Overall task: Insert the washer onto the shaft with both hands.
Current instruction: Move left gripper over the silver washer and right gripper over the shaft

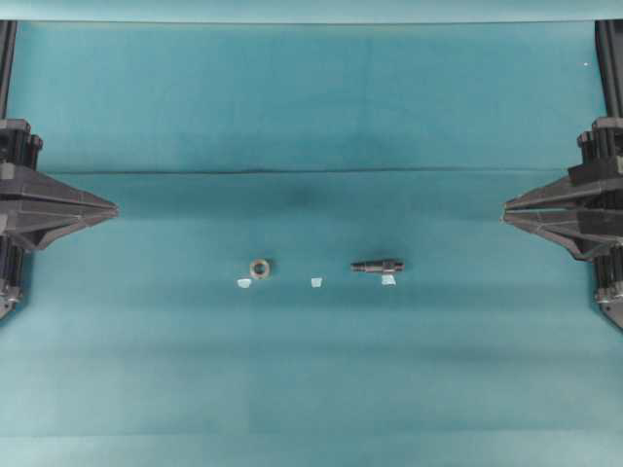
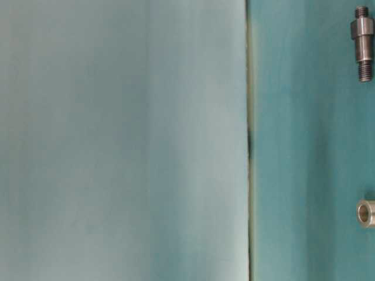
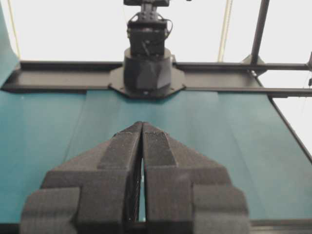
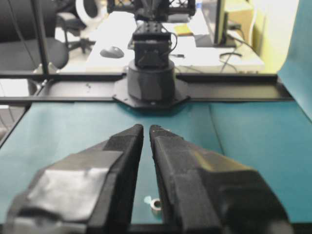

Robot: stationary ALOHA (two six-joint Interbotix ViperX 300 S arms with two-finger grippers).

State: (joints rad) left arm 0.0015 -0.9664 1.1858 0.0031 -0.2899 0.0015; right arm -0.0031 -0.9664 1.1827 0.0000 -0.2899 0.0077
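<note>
The washer (image 1: 260,268), a small grey-tan ring, lies on the teal cloth left of centre. It also shows at the right edge of the table-level view (image 2: 366,213) and low between my right fingers in the right wrist view (image 4: 156,204). The dark stepped shaft (image 1: 377,265) lies on its side right of centre, narrow end toward the washer; in the table-level view the shaft (image 2: 363,41) is at top right. My left gripper (image 1: 115,207) (image 3: 142,124) is shut and empty at the left edge. My right gripper (image 1: 504,212) (image 4: 146,127) is at the right edge, its tips almost touching, holding nothing.
Three pale tape scraps (image 1: 243,283) (image 1: 315,283) (image 1: 388,280) lie beside the parts. A fold in the cloth (image 1: 311,172) runs across the table behind them. Each wrist view shows the opposite arm's black base (image 3: 147,68) (image 4: 151,78) on a black rail.
</note>
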